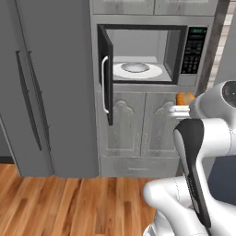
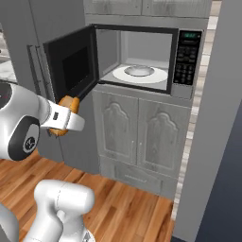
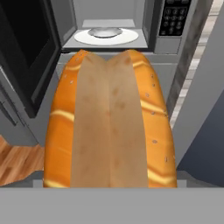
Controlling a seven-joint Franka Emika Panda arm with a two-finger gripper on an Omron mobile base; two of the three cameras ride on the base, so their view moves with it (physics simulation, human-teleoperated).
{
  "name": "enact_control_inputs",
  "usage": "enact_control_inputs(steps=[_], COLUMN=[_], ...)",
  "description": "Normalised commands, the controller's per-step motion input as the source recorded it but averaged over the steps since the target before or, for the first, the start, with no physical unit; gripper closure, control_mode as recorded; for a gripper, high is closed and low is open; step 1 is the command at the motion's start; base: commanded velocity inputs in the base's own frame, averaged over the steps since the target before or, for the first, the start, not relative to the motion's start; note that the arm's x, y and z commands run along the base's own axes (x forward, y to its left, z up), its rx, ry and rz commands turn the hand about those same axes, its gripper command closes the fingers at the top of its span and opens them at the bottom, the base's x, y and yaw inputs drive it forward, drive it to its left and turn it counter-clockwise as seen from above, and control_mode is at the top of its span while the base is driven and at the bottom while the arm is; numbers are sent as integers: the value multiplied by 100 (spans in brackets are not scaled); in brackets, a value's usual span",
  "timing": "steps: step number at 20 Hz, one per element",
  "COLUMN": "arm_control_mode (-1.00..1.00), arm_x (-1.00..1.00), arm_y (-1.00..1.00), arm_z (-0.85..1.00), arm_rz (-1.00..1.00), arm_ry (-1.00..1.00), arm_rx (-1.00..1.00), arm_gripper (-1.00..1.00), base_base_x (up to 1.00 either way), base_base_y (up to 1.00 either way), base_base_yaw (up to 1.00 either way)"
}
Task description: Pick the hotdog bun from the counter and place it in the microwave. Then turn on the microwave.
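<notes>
Currently, item one: the hotdog bun (image 3: 109, 122) — orange-brown, oblong, split along its top with a paler tan band down the middle. It sits in my gripper (image 2: 64, 120), carried in the air in front of the lower cabinet doors (image 1: 138, 124), below and short of the microwave (image 2: 142, 56) opening. The fingers stand wide, closed on the bun across its width; in the hand view the roll lies lengthwise, pointing at the cavity.

Item two: the microwave, door (image 2: 71, 64) swung fully open to the left, white handle (image 1: 105, 85) on its edge. Inside, the white turntable (image 1: 137, 70) with a shallow grey dish at its centre, nothing on it. Keypad (image 2: 184, 59) with green display at the right.

Item three: the tall grey fridge (image 1: 41, 87) to the left, wood floor (image 1: 69, 203) below.

Handling, as I judge it: the bun looks light and soft, likely to squash or dent if squeezed hard, and its crust gives a fair grip. A hold across the middle of its length, on the two rounded flanks, seems right — end grips would let it droop or pivot. It should go in level and be let down gently on the turntable.
</notes>
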Motion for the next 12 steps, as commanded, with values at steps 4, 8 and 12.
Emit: enact_control_inputs(steps=[4, 8, 12], arm_control_mode=[100, 100, 100], arm_x=[0, 0, 0], arm_y=[0, 0, 0], arm_z=[0, 0, 0], arm_rz=[0, 0, 0], arm_ry=[0, 0, 0], arm_rx=[0, 0, 0], arm_gripper=[100, 100, 100], base_base_x=[34, 30, 26], base_base_y=[-23, -21, -8], base_base_yaw=[-1, -1, -2])
